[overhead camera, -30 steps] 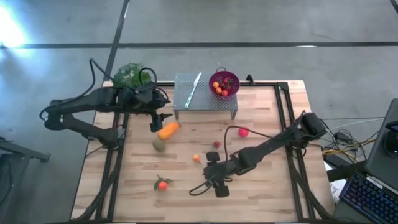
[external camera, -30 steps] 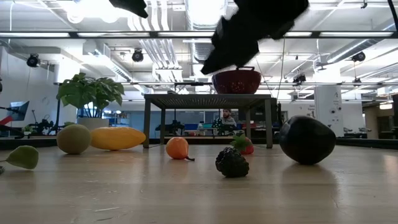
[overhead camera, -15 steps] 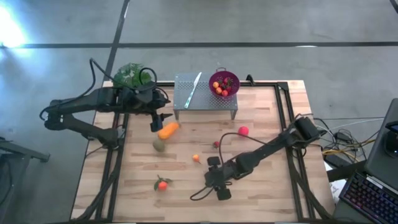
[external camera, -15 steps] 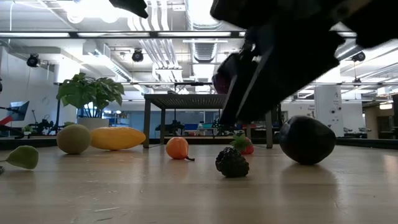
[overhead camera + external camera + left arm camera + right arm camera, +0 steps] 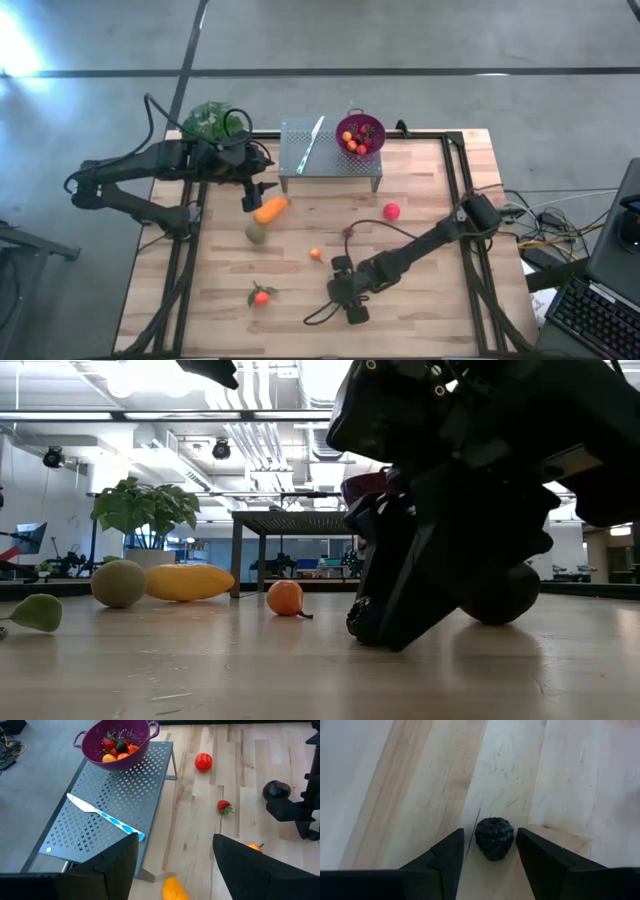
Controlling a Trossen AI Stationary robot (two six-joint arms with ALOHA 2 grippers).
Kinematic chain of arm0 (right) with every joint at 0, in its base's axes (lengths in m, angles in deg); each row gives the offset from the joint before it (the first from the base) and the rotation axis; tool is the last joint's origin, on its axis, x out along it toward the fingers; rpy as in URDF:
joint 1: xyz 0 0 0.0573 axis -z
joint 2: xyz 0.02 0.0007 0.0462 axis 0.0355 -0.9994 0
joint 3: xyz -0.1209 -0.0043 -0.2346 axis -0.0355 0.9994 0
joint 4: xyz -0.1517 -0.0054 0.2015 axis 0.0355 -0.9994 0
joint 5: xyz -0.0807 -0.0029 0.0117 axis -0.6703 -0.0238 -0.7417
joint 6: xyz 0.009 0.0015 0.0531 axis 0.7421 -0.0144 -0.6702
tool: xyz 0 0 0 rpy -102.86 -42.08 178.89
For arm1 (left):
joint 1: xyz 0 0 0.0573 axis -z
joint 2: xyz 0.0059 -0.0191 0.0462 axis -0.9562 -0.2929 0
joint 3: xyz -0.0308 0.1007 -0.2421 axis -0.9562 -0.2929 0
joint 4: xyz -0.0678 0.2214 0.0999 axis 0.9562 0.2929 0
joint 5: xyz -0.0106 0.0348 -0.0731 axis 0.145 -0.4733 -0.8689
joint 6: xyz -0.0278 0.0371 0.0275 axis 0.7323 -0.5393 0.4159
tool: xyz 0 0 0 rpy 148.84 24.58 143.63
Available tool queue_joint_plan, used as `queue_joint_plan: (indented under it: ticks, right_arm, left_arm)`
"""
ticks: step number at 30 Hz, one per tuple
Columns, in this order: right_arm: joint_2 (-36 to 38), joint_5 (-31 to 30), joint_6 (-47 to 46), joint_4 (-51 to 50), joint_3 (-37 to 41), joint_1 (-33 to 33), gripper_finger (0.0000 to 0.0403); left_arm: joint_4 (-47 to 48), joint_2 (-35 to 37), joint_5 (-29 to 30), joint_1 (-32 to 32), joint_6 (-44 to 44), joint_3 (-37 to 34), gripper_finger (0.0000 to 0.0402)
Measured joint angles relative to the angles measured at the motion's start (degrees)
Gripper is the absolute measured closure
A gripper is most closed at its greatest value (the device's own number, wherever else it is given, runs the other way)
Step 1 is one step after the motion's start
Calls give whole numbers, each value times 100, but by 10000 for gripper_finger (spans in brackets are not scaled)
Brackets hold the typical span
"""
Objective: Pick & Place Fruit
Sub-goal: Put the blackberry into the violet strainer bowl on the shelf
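The small bumpy black toy berry (image 5: 493, 838) sat on the pale wooden table (image 5: 420, 320), right between the two dark fingers (image 5: 445, 855) of the right pincer (image 5: 490, 851); the fingers stood apart, one on each side of the berry, with a thin gap on both sides, so they were not squeezing it; the pincer was down low at the table top. A little beyond the right pincer lay a tiny orange toy fruit (image 5: 316, 254) and a tiny red strawberry (image 5: 224, 807); farther off lay a round red ball fruit (image 5: 391, 211). The left pincer (image 5: 256, 190) hung with its fingers apart and held nothing; just beside it lay the long orange toy fruit (image 5: 270, 210), with a round olive-green fruit (image 5: 256, 233) near that. Past it, a purple plastic colander bowl (image 5: 360, 134) with small fruits inside stood on a grey metal rack (image 5: 330, 160).
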Motion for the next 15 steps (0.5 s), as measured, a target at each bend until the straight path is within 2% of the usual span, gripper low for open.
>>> queue_joint_plan:
  ticks: [4, 15]
  right_arm:
    - [0, -3, 2, 47, 2, 0, 238]
    - [2, 80, 6, 49, 4, 7, 314]
  left_arm:
    - [0, 0, 0, 2, -1, 0, 140]
    - [0, 0, -13, 0, -1, 0, 140]
